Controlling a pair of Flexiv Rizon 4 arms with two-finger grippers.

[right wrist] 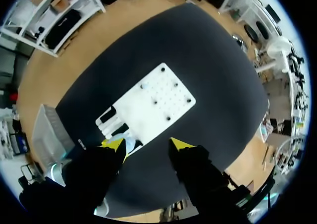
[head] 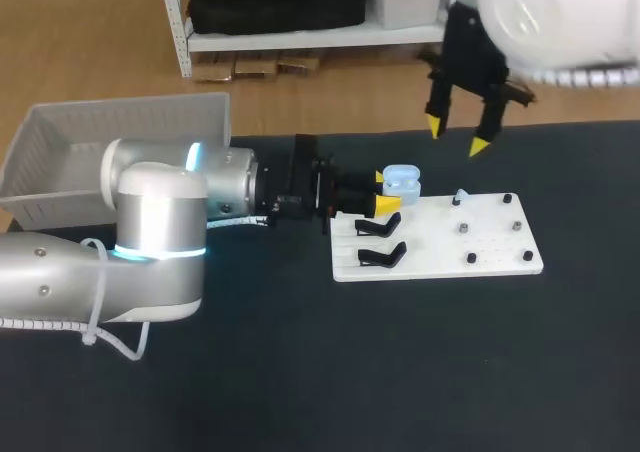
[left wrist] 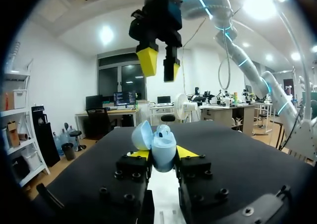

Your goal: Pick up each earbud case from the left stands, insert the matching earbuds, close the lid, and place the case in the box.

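A pale-blue earbud case (head: 401,182) with its lid open sits at the white board's (head: 440,240) far-left corner, and my left gripper (head: 384,192) is shut on it from both sides. In the left wrist view the case (left wrist: 161,149) stands between the yellow fingertips (left wrist: 186,151), its lid (left wrist: 141,135) tipped back. My right gripper (head: 458,137) hangs open above and behind the board with nothing between its fingers; it shows above the case in the left wrist view (left wrist: 159,64). From the right wrist, the board (right wrist: 148,105) lies far below the open gripper (right wrist: 147,143).
Two black stands (head: 380,242) hold nothing at the board's left end, and small pegs (head: 465,229) dot its right part. A small pale-blue piece (head: 460,194) sits by one peg. A white basket (head: 100,142) stands at the table's far left.
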